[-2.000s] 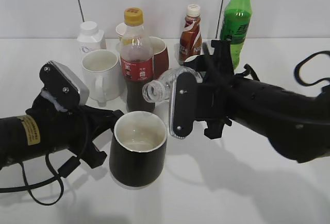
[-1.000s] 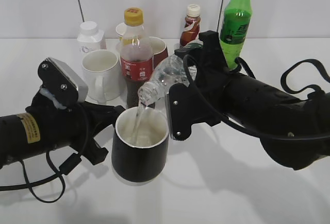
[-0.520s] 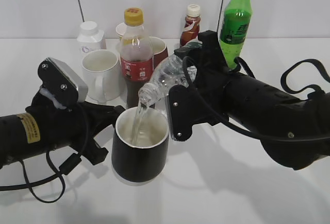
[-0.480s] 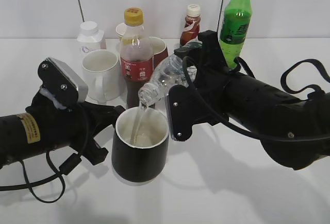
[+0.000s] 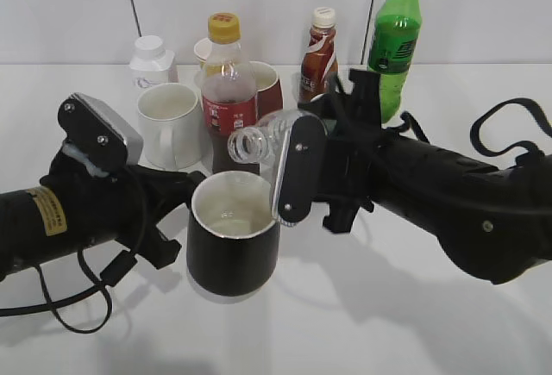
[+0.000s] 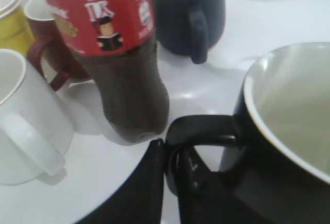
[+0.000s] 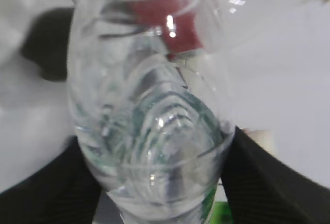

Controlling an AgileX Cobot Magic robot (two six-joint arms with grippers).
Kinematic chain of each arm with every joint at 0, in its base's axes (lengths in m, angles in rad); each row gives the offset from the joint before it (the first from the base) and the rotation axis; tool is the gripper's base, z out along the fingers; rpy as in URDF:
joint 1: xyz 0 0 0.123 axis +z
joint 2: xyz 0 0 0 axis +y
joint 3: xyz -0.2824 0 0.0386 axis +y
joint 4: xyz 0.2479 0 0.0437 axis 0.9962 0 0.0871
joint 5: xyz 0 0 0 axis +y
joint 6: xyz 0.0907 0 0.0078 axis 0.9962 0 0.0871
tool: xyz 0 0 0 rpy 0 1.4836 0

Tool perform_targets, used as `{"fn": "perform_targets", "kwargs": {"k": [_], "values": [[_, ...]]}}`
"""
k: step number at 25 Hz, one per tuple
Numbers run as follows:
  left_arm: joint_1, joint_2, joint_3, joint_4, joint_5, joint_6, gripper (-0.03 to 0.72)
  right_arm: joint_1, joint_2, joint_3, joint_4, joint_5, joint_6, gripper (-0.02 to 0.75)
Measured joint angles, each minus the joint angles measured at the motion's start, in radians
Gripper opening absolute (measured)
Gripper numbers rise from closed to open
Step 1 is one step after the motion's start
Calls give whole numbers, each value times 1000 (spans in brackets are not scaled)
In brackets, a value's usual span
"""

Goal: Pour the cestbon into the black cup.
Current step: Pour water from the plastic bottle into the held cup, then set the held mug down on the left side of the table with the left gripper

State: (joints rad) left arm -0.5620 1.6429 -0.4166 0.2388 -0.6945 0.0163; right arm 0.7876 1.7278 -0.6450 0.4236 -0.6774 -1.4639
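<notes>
The black cup (image 5: 233,237), white inside, stands front centre. My left gripper (image 5: 179,196) is shut on its handle; in the left wrist view the fingers (image 6: 154,183) clamp the handle (image 6: 201,131) of the cup (image 6: 289,147). My right gripper (image 5: 297,138) is shut on the cestbon (image 5: 263,138), a clear ribbed bottle held about level just above and behind the cup, its open mouth pointing left. No stream shows. In the right wrist view the cestbon (image 7: 149,121) fills the gap of the right gripper (image 7: 154,183), between black fingers (image 7: 273,183).
Behind the cup stand a red-labelled cola bottle (image 5: 228,99), a white mug (image 5: 168,125), a dark red mug (image 5: 267,86), a brown sauce bottle (image 5: 318,56), a small white bottle (image 5: 151,60) and a tall green soda bottle (image 5: 394,39). A dark grey mug (image 6: 188,13) is close by.
The cestbon was tilted mouth-down with water streaming into the black cup; it has swung back up to about level and the stream has stopped. The cup stays held.
</notes>
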Motion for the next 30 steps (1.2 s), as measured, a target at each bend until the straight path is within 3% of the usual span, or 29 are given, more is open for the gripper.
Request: {"fn": "perform_targets", "kwargs": {"k": [7, 14, 19, 22, 25, 30], "values": [[0, -2, 5, -108, -35, 2, 39, -7, -127, 0, -21, 131, 591, 494], [0, -38, 174, -469, -336, 79, 39, -134, -228, 129, -11, -1, 999, 494], [15, -38, 223, -705, -424, 119, 39, -235, -228, 238, -5, -85, 1092, 494], [92, -37, 218, -740, -438, 130, 39, -294, -228, 242, -24, -109, 1136, 494], [234, -29, 193, -700, -423, 133, 39, -371, -218, 242, -77, -146, 1199, 494], [460, 49, 110, -436, -381, 78, 39, -450, -110, 223, -219, -155, 1275, 494]]}}
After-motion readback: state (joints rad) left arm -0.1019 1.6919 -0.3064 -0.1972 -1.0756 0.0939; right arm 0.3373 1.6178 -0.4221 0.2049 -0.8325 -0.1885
